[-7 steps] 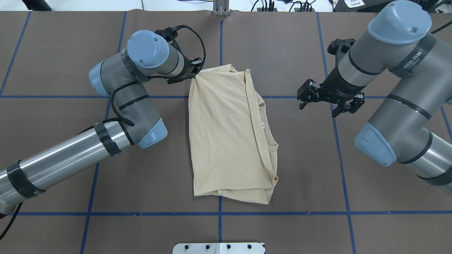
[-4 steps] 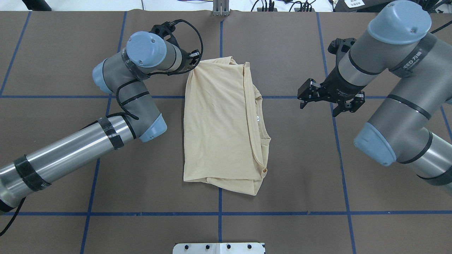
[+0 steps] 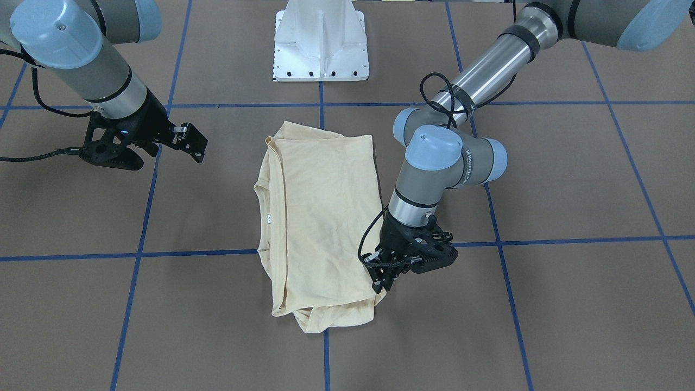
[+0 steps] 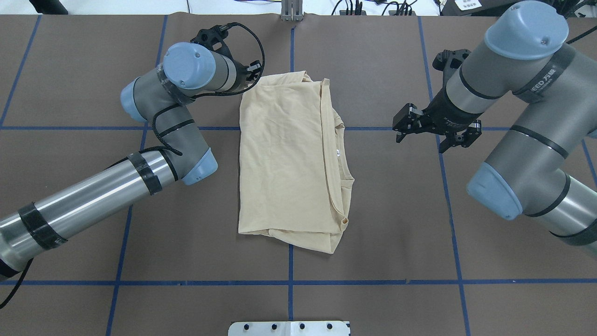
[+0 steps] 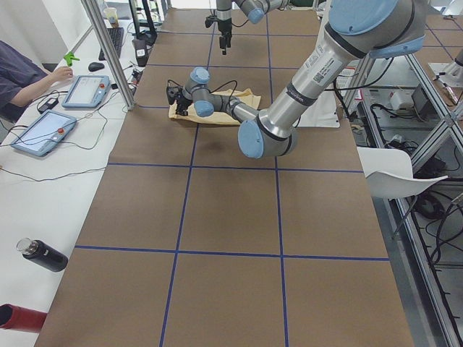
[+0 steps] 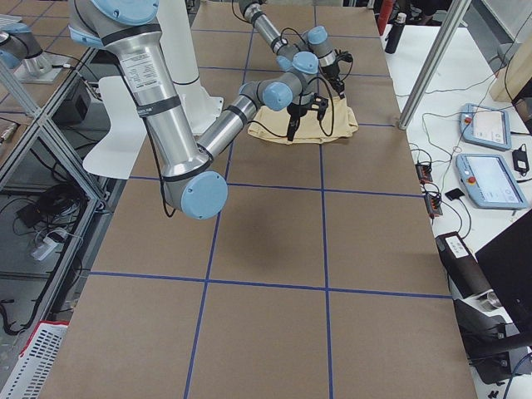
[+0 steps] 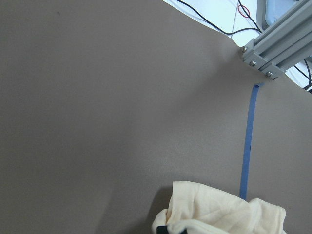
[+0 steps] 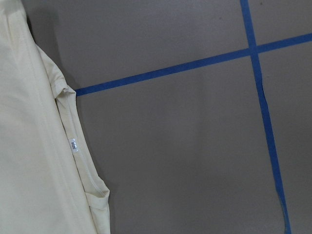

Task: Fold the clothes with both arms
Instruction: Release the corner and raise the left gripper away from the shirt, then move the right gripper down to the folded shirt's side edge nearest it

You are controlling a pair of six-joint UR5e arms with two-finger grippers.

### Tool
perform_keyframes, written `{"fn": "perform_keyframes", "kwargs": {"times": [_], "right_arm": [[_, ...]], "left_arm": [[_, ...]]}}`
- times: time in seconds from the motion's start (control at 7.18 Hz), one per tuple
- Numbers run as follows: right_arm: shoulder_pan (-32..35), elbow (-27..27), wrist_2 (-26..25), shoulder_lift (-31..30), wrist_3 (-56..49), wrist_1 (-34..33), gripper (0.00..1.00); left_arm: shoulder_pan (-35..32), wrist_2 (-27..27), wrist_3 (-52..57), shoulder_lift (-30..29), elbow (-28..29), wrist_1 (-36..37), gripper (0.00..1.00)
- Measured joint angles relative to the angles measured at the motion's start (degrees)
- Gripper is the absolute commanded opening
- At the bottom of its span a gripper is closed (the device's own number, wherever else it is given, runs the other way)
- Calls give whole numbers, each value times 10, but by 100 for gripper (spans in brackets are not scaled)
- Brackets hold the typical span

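Overhead exterior: left arm [image 4: 186, 70] hides jaws pinching shirt [image 4: 289, 154].

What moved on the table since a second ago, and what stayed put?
The left gripper, pinching the shirt by its far corner, dragged the whole shirt across the table, away from the robot and toward its left side. The shirt kept its folded shape. The right gripper stayed open in the same spot beside the shirt, touching nothing.
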Motion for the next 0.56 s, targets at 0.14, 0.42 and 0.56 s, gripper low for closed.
{"fn": "perform_keyframes", "kwargs": {"times": [0.14, 0.42, 0.56], "right_arm": [[-1, -6, -9, 0, 1, 25, 100], [-21, -18, -41, 1, 5, 95, 100], [-44, -18, -77, 5, 5, 110, 100]], "left_arm": [[-11, -3, 6, 1, -5, 2, 100], [-27, -21, 10, 16, -51, 36, 100], [-30, -32, 14, 40, -101, 72, 100]]}}
